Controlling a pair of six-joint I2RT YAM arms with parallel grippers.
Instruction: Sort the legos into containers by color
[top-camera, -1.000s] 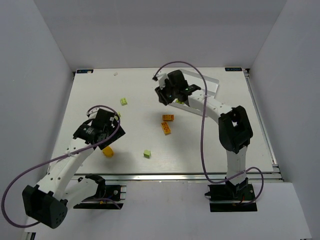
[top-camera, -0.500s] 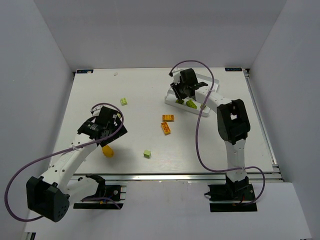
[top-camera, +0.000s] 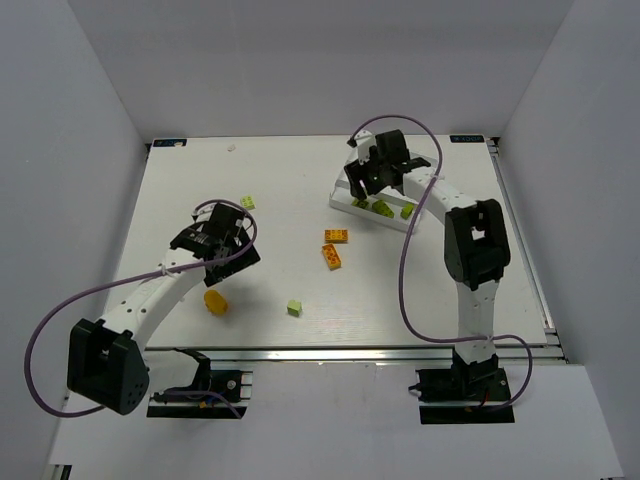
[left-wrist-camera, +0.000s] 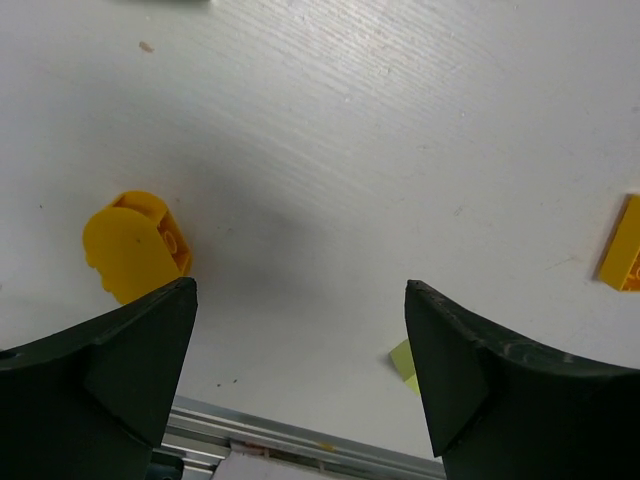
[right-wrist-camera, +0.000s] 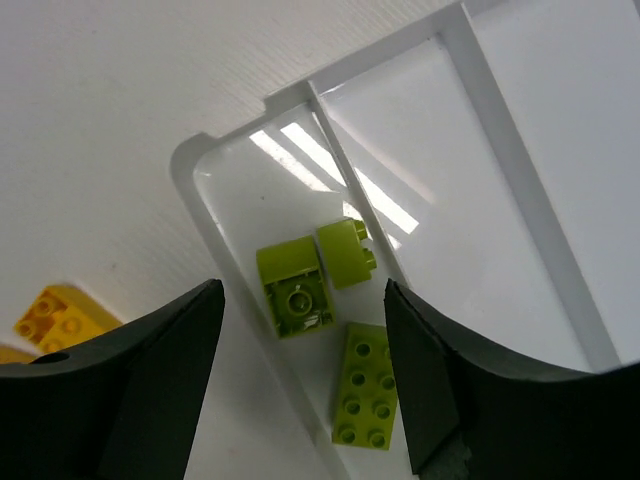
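Hovering over one end of the white tray, the right pincer holds its jaws apart, gripping nothing. Four lime-green legos lie in the outermost compartment below it. The left pincer hangs wide apart above the worktop, with an orange lego just beside one finger. Two more orange bricks and several loose green bricks lie on the worktop.

I count at least seven lime-green legos: four in the tray, the rest loose on the worktop. Three orange legos, all on the worktop. One tray, at least three compartments in view.
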